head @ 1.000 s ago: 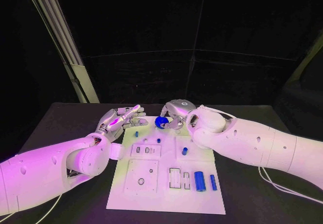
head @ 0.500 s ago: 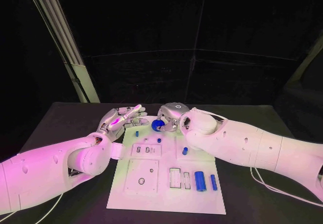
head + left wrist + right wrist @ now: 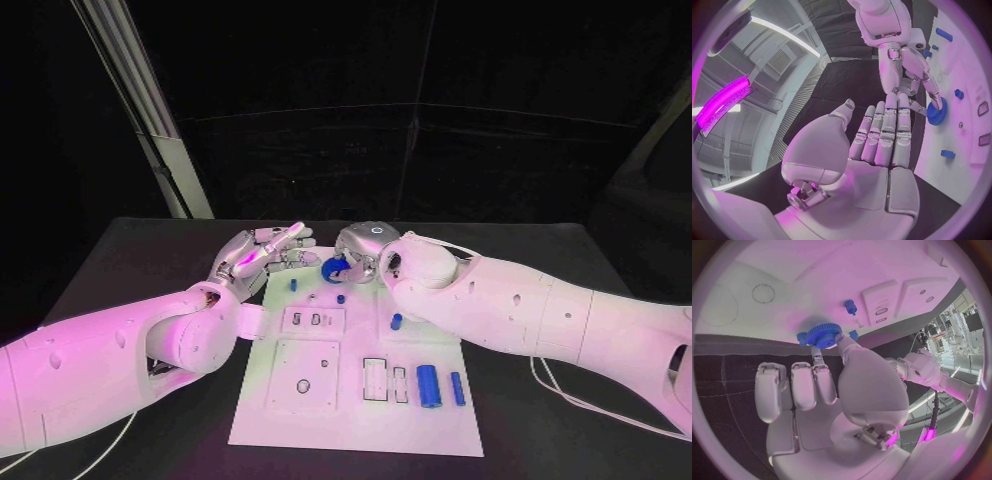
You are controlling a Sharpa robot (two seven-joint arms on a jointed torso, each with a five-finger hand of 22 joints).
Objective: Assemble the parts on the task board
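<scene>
The white task board lies in the middle of the black table. My right hand hovers over the board's far edge and pinches a blue gear between thumb and finger. The right wrist view shows the gear at the tips of the right hand, just above the board. My left hand is beside it at the board's far left corner, fingers stretched flat and apart, holding nothing. In the left wrist view the left hand faces the gear, which the right hand holds.
Small blue pegs stand on the board's far half. Two longer blue cylinders lie near the front right, beside white rectangular slots. A pale pole rises at the back left.
My right hand has carried the blue gear a little to the left and lower, closer to the left hand. The left hand has barely moved.
</scene>
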